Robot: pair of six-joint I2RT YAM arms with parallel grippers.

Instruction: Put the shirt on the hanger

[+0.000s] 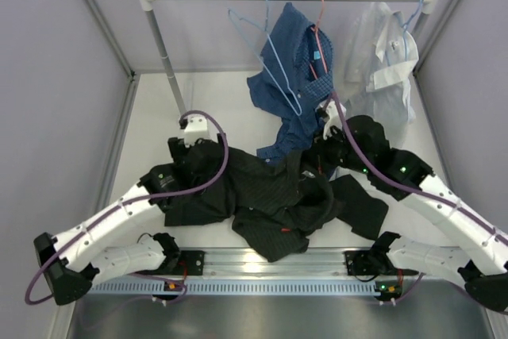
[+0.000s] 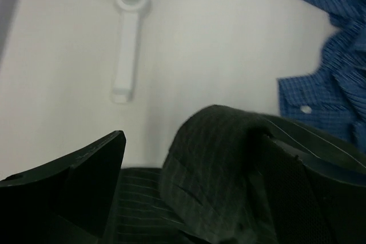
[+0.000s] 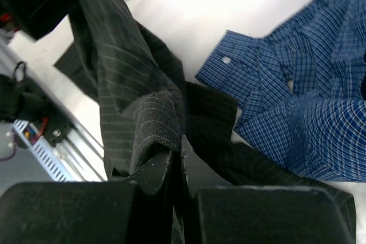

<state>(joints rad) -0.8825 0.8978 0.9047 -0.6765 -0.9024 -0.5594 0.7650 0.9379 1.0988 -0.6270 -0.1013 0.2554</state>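
The black pinstriped shirt [image 1: 270, 204] lies crumpled on the white table between both arms. My left gripper [image 1: 197, 150] is over its left edge and is open. In the left wrist view a raised fold of the shirt [image 2: 223, 164] sits between the wide-apart fingers [image 2: 86, 175] and leans on the right one. My right gripper [image 1: 327, 156] is at the shirt's upper right, shut on a pinched fold of the shirt [image 3: 151, 118] that is lifted off the table [image 3: 189, 15]. The light-blue wire hanger [image 1: 264, 7] hangs bare on the rail, far from my left gripper.
A blue checked shirt [image 1: 294, 77] hangs from a red hanger [image 1: 320, 5] and trails onto the table beside my right gripper. A white shirt [image 1: 385, 53] hangs at the right. The rack's post [image 1: 165, 53] and its foot [image 2: 127, 50] stand behind my left gripper.
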